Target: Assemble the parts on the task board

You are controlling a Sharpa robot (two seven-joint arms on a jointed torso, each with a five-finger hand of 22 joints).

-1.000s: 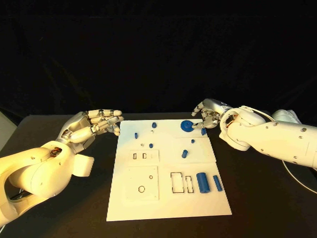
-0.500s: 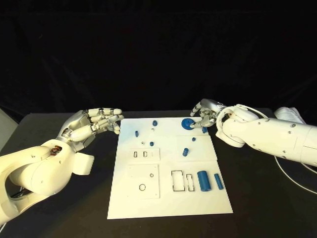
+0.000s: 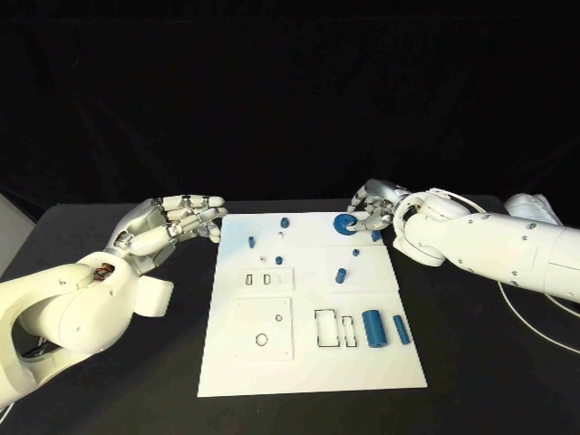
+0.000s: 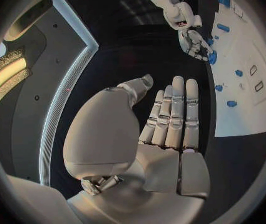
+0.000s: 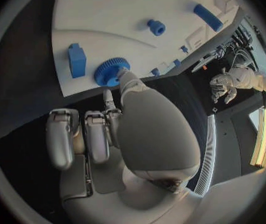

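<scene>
- Head view: the white task board (image 3: 310, 353) lies in the middle of the black desk (image 3: 499, 362), its long side running from near to far.
- Right hand (image 3: 372, 210) sits at the board's far right corner, fingers curled down around the blue gear (image 3: 345, 227); a fingertip touches the gear's rim, but I cannot tell whether it is truly gripped.
- Right wrist view shows the same gear (image 5: 111, 71) lying flat on the board by the edge, with a fingertip (image 5: 124, 77) against its toothed rim, and a small blue block (image 5: 77, 59) just beside it.
- Left hand (image 3: 172, 225) hovers over the desk just off the board's far left corner, holding nothing; the left wrist view shows its fingers (image 4: 172, 112) straight and side by side, thumb apart.
- Two blue cylinders (image 3: 372, 330) lie side by side near the board's near right part, next to a rectangular slot (image 3: 327, 330).
- Several small blue pegs (image 3: 278, 261) are scattered across the far half of the board.
</scene>
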